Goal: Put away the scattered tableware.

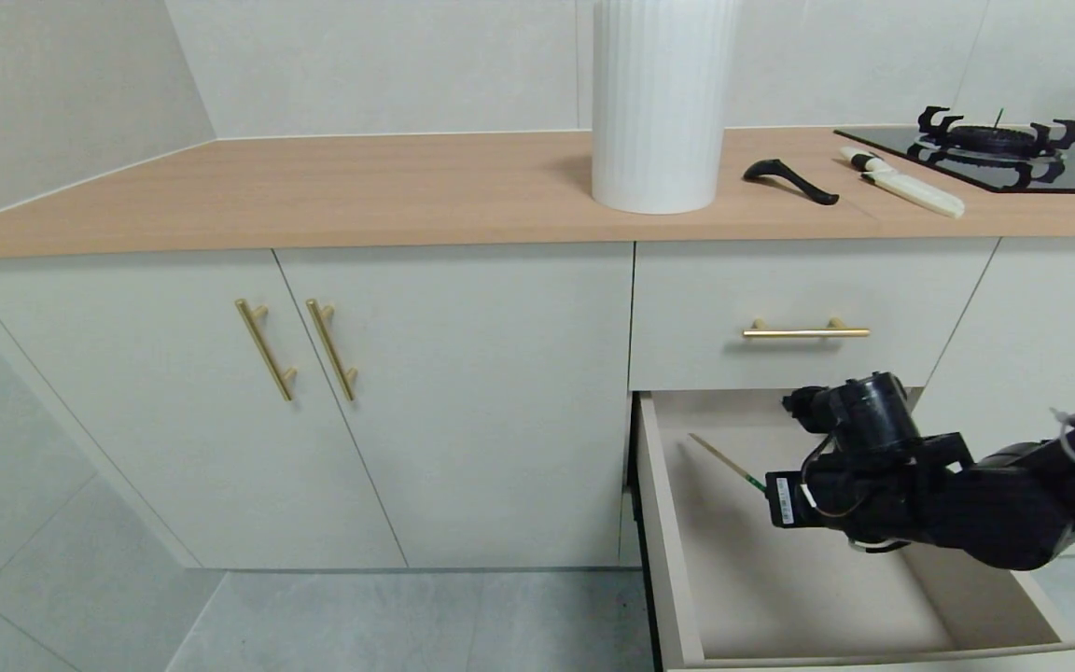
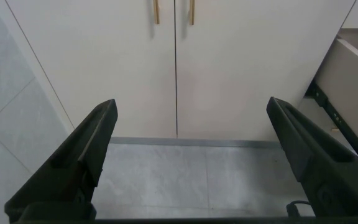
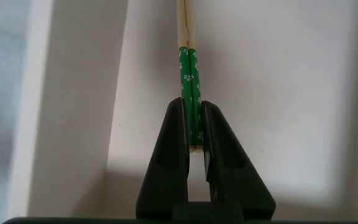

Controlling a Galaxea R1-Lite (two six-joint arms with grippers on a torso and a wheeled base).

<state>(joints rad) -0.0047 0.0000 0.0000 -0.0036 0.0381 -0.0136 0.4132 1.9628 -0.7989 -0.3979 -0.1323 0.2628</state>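
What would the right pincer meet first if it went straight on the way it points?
Probably the left wall of the drawer, with the held chopsticks touching before the pincer itself; depth is unclear, so maybe its floor.

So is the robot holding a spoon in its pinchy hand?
No, the right gripper is shut on a pair of wooden chopsticks with green ends.

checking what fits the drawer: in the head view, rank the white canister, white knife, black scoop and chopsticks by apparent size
1. white canister
2. white knife
3. black scoop
chopsticks: partly hidden in the right claw, nearer the camera, so unranked
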